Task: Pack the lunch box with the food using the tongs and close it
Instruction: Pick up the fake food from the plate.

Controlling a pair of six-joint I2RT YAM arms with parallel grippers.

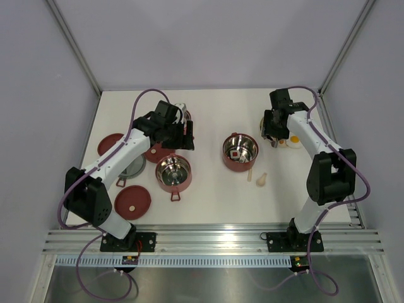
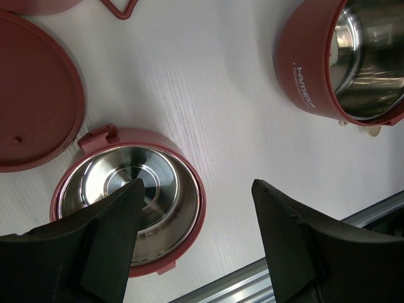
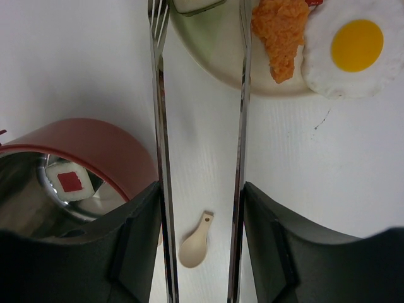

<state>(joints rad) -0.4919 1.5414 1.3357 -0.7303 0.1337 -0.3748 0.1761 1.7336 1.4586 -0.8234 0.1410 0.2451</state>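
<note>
My right gripper [image 3: 201,189] is shut on the silver tongs [image 3: 159,126]. Their two arms run spread apart up to the cream plate [image 3: 252,76]. On the plate lie an orange piece of food [image 3: 281,31], a fried egg [image 3: 353,44] and a pale piece [image 3: 192,5] between the tong tips at the frame edge. One dark-red lunch box bowl [image 3: 95,142], left of the tongs, holds a white piece with a red centre [image 3: 69,181]. My left gripper [image 2: 196,186] hangs open over the table beside an empty bowl [image 2: 126,202]. Another bowl [image 2: 309,69] lies farther right.
A beige spoon [image 3: 196,243] lies on the table under the tongs. Three dark-red lids [image 1: 110,144] [image 1: 132,202] and a grey lid [image 1: 134,165] sit at the left. A third bowl [image 1: 158,151] is partly hidden under the left arm. The table's front rail [image 2: 265,278] is close.
</note>
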